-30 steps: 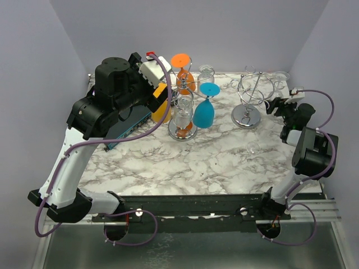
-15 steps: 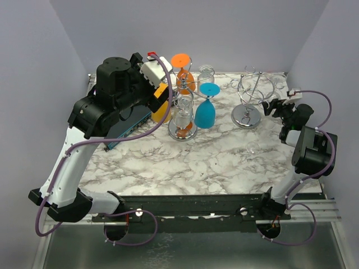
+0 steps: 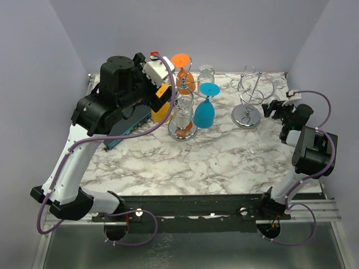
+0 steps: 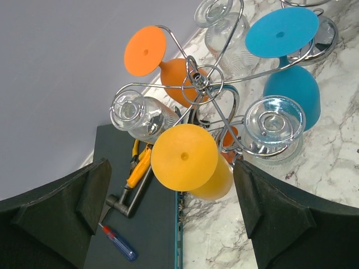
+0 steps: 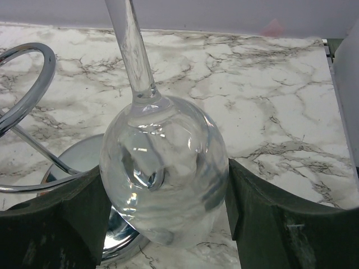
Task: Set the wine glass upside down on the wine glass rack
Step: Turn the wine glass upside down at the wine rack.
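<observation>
Starting at the left: the left gripper (image 4: 171,163) is spread as wide as it goes and has nothing in it. Its wrist camera looks down on the loaded rack (image 4: 203,78), which sits upper middle in the overhead view. That rack carries upside-down glasses: an orange one (image 4: 145,50), a yellow one (image 4: 184,157), a blue one (image 4: 291,89) and some clear ones. The yellow foot shows up between the two fingers (image 4: 56,207), but it's clear of both. In the lower left of that view there's a dark case (image 4: 151,224) with a blue-handled screwdriver (image 4: 120,245) on it.

Moving right, the chrome wine glass rack (image 3: 249,101) stands on the marble table (image 3: 185,162), upper right in the overhead view.

Just right of it is the right gripper (image 5: 166,182). It's partway closed, pinching the bowl of the clear wine glass (image 5: 162,145) with a pad on each side. The stem points to the top of the wrist frame, so the glass is bowl-down. The rack's ring and round base sit at the left of that frame, right by the bowl. I can't tell if they're touching.
</observation>
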Robot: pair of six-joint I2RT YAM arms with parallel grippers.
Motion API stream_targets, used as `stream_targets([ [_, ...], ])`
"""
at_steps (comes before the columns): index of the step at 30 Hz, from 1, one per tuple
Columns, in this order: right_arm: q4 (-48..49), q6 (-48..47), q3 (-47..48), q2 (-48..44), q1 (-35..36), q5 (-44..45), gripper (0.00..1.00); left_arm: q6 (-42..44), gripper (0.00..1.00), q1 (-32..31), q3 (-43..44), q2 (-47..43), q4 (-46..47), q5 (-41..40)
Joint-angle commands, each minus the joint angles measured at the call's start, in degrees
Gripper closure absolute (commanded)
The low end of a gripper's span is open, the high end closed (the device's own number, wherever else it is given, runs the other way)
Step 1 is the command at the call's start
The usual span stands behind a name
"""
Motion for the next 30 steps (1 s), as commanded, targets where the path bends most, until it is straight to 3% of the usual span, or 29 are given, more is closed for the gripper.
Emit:
stream_targets([
  [1, -1.6, -1.5, 0.8, -0.5, 0.3, 0.6, 0.35, -0.6, 0.01, 0.1, 1.7, 0.1, -0.3, 1.6],
  [4, -2.0, -1.5, 1.0, -0.5, 0.2, 0.6, 0.31, -0.5, 0.01, 0.2, 1.6, -0.1, -0.3, 1.5],
  [5, -2.3, -1.6, 1.2, -0.5, 0.2, 0.5, 0.24, -0.5, 0.01, 0.2, 1.6, -0.1, -0.3, 1.5],
  [6, -2.9, -1.6, 1.4, -0.4, 0.2, 0.3, 0.09, -0.5, 0.01, 0.1, 1.6, -0.2, -0.3, 1.5],
  [7, -3.6, -1.6, 1.7, -0.4, 0.3, 0.4, 0.00, -0.5, 0.01, 0.2, 1.6, -0.2, -0.3, 1.5],
  [21, -6.5, 0.1, 0.8, -4.6, 0.3, 3.4, 0.00, -0.5, 0.01, 0.1, 1.6, -0.7, -0.3, 1.6],
  [30, -17.4, 6.6, -3.0, -14.8, 0.3, 12.3, 0.00, 0.5, 0.01, 0.1, -0.3, -2.3, -0.7, 0.8],
])
